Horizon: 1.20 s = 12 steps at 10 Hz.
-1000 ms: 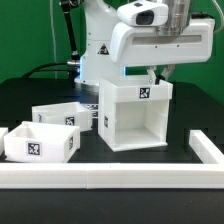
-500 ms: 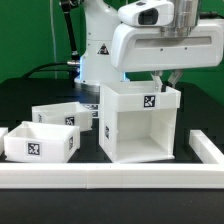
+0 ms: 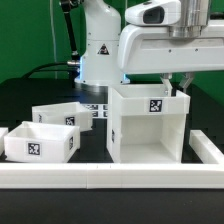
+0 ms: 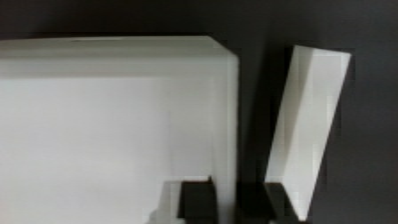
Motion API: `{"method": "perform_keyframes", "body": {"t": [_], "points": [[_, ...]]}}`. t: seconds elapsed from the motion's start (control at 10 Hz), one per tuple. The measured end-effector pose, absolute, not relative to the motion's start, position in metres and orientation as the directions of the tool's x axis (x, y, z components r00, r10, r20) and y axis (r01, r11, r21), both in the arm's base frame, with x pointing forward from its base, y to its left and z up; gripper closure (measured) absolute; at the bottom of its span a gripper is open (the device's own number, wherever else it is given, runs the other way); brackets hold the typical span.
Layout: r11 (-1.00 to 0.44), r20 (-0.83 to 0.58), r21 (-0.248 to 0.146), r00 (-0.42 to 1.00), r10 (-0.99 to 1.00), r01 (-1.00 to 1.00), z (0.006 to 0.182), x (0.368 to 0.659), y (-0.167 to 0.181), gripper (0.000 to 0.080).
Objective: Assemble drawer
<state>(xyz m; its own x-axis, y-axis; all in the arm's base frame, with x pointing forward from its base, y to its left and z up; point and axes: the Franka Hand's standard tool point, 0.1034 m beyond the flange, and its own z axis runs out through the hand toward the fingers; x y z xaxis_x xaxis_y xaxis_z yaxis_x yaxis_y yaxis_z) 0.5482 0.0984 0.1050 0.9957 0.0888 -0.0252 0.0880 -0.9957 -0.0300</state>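
Note:
The white drawer housing [image 3: 145,135] stands upright on the black table, its open side facing the camera and a tag near its top edge. My gripper [image 3: 178,86] comes down onto its top right wall and is shut on that wall. In the wrist view the gripper [image 4: 240,205] shows two dark fingers astride a thin white edge of the housing [image 4: 107,120]. Two low white trays [image 3: 42,140] [image 3: 58,114] with tags sit on the exterior view's left, apart from the housing.
A long low white rail [image 3: 100,177] runs along the front and turns back at the exterior view's right [image 3: 208,148]. A strip of square tags [image 3: 96,112] lies behind the trays. The arm's white base stands behind the housing.
The housing has slid toward the exterior view's right and nearer the front rail, moving together with my gripper. The trays have not moved.

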Motion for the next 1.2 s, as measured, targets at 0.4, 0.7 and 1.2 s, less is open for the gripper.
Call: {"method": "perform_keyframes", "body": {"t": [0.4, 0.7, 1.2], "points": [[-0.985, -0.038, -0.032, 0.985, -0.167, -0.168, 0.105, 0.549, 0.102, 0.0762], [-0.894, -0.067, -0.050, 0.895, -0.441, -0.445, 0.107, 0.561, 0.095, 0.0762], [-0.735, -0.090, -0.047, 0.735, -0.672, -0.677, 0.107, 0.562, 0.095, 0.0762]]}}
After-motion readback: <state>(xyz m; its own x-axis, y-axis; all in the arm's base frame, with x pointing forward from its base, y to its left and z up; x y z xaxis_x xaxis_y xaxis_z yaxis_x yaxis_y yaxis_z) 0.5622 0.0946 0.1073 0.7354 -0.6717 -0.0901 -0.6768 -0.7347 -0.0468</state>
